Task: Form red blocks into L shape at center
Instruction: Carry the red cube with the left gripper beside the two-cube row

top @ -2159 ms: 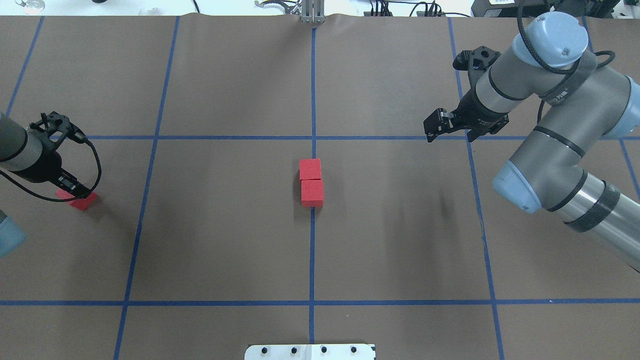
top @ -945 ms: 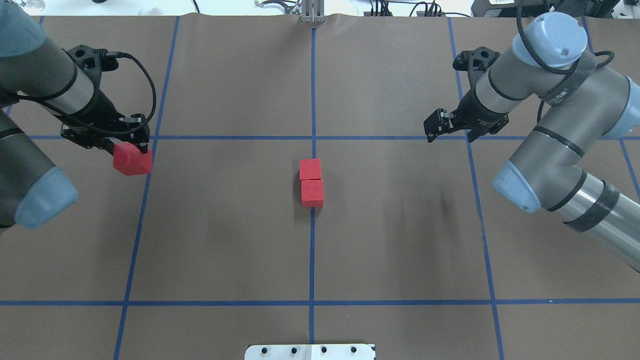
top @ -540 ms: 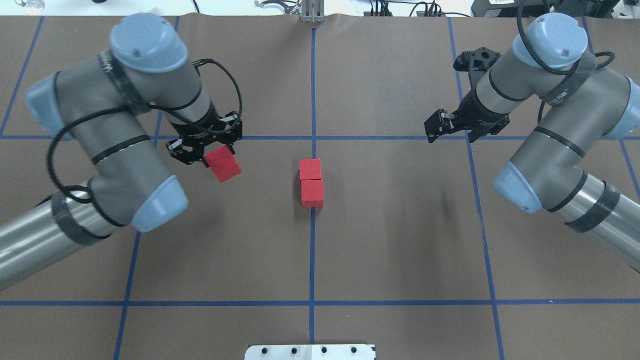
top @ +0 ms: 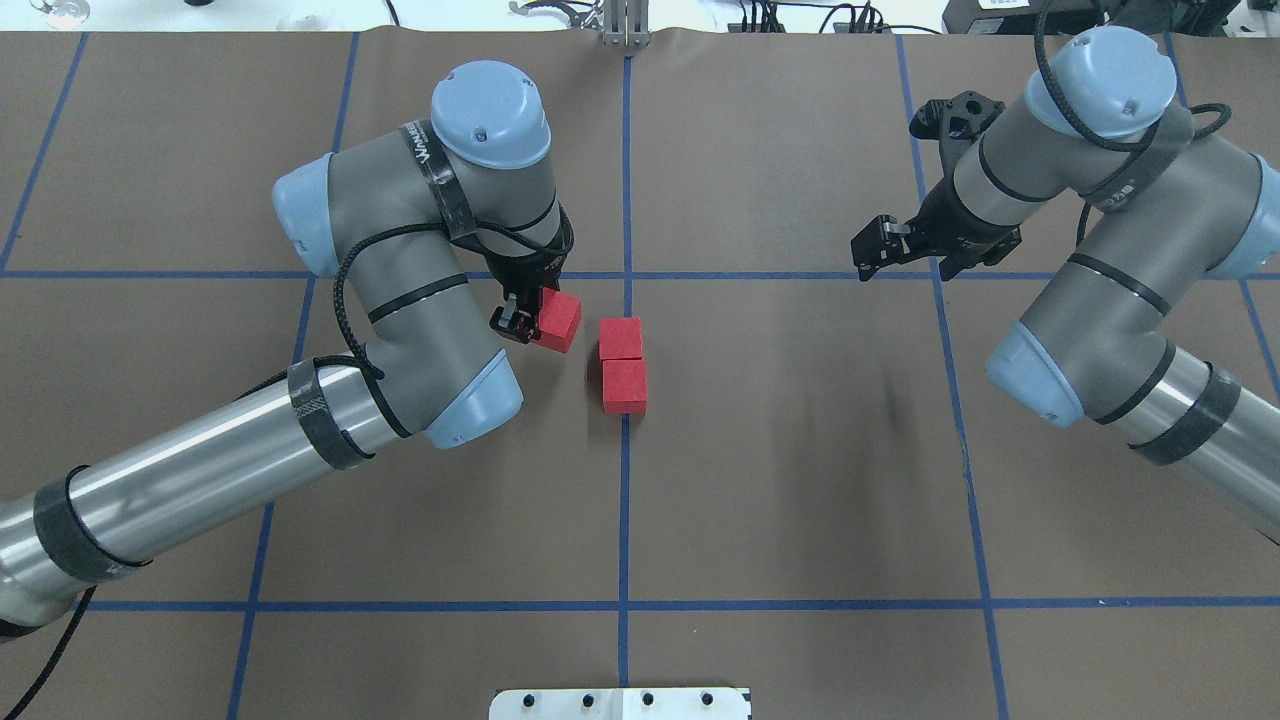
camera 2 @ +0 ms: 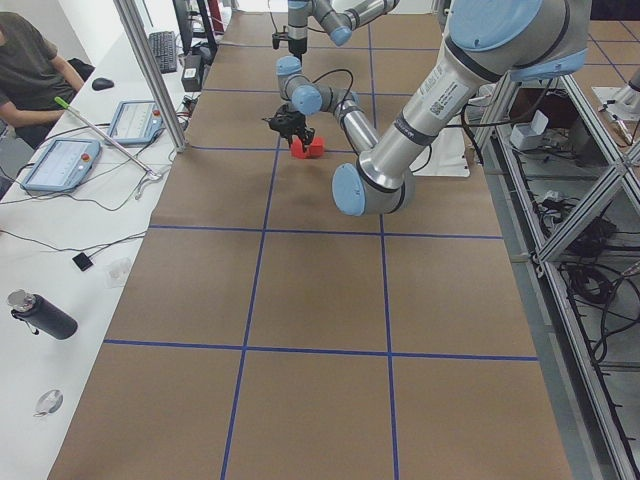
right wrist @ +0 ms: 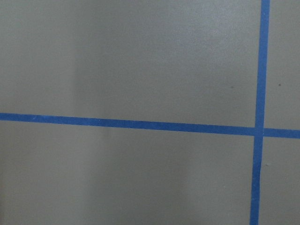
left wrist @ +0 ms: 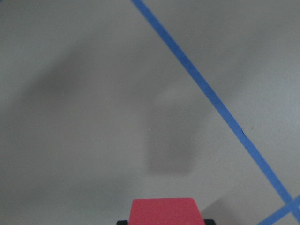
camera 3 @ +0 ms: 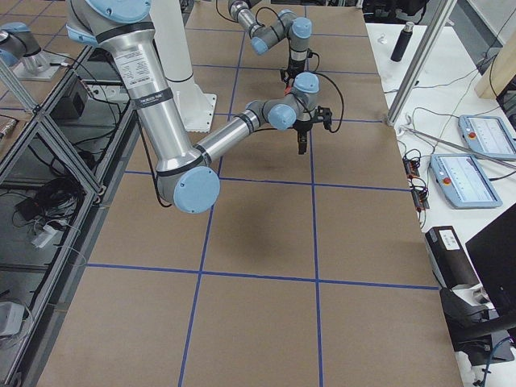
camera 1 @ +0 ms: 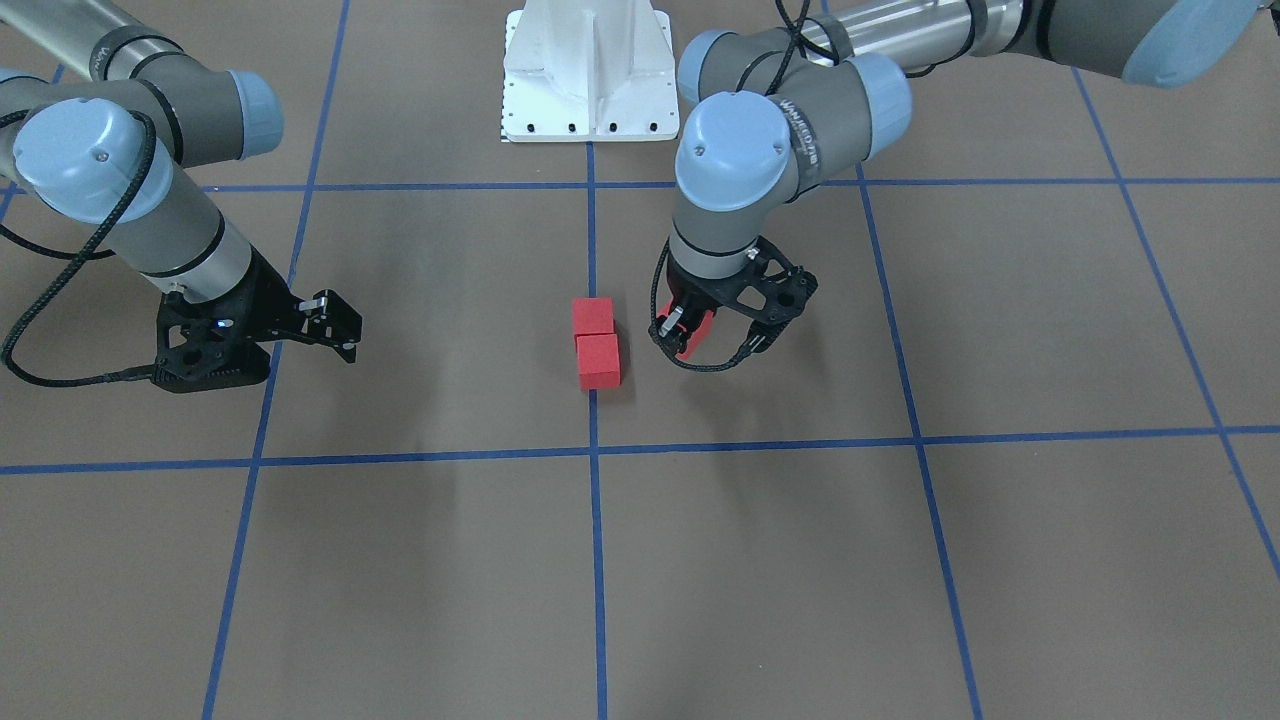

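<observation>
Two red blocks lie touching in a line on the central blue tape line at the center; they also show in the front view. My left gripper is shut on the third red block. It holds that block a little above the floor, just left of the far block of the pair and apart from it. My right gripper is open and empty, far to the right over a grid crossing.
The white robot base plate sits at the table's near edge. The left arm's elbow hangs over the floor left of the pair. A side table with tablets and an operator are beyond the far edge.
My left gripper took the third red block from the far left of the table, lifted it and carried it right, to just beside the pair. The right arm has not moved.
</observation>
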